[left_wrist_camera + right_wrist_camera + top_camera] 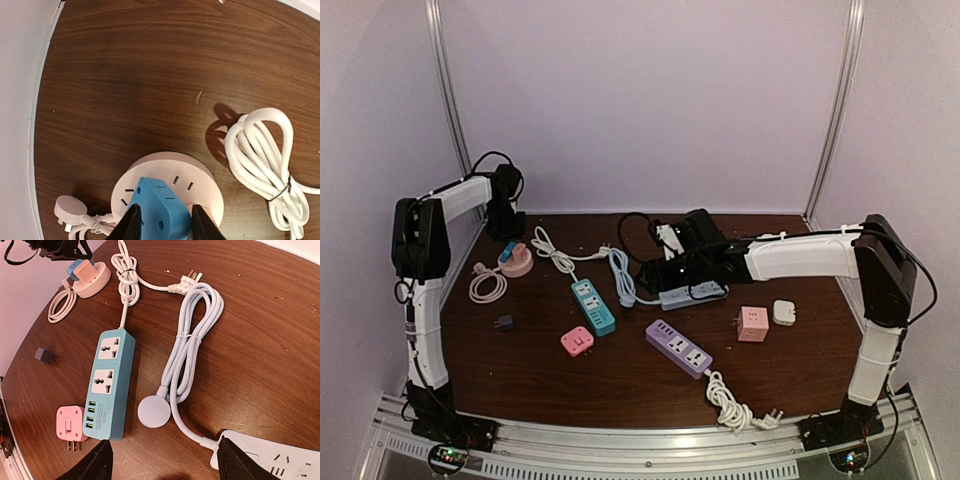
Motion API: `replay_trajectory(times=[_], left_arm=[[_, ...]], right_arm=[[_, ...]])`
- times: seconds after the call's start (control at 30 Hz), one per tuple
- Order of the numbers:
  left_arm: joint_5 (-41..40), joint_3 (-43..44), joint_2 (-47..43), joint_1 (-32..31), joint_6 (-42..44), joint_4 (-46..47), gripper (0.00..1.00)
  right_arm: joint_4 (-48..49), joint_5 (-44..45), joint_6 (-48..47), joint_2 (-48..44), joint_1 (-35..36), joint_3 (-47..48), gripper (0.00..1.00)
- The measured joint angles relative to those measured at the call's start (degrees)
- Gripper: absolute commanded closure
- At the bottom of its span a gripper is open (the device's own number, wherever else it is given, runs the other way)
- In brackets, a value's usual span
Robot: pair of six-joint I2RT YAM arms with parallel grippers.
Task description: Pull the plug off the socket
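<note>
While our left claw (165, 215) closes in on the blue triangular plastic plug (157, 197) seated in the round pink socket (197, 175) at ten o'clock on the dark wooden table (620, 375), our right claw (163, 442) hangs released toward twelve.

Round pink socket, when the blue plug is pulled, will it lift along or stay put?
Probably lifts: the round pink socket looks light, with nothing holding it down. Its wide flat base likely slides rather than tips. Its loosely coiled white cord would hardly anchor it.
</note>
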Motion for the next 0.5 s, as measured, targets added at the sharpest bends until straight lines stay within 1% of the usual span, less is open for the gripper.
replay_trajectory(times=[0.1, 0.27, 0.4, 0.5], left_arm=[[0.00, 0.00, 0.00, 0.46, 0.13, -0.15, 0.63], [-0.96, 0.02, 0.00, 1.07, 0.70, -1.09, 0.55], [-2.36, 0.04, 0.00, 1.11, 1.18, -1.79, 0.54], [-3.26, 0.15, 0.00, 1.11, 1.51, -2.64, 0.56]], right_arm=[[0.07, 0.00, 0.00, 0.00, 0.00, 0.00, 0.27], [0.22, 0.00, 0.02, 0.00, 0.00, -0.26, 0.28], [0.31, 0.00, 0.02, 0.00, 0.00, -0.48, 0.28], [0.37, -0.02, 0.04, 0.00, 0.00, -0.52, 0.27]])
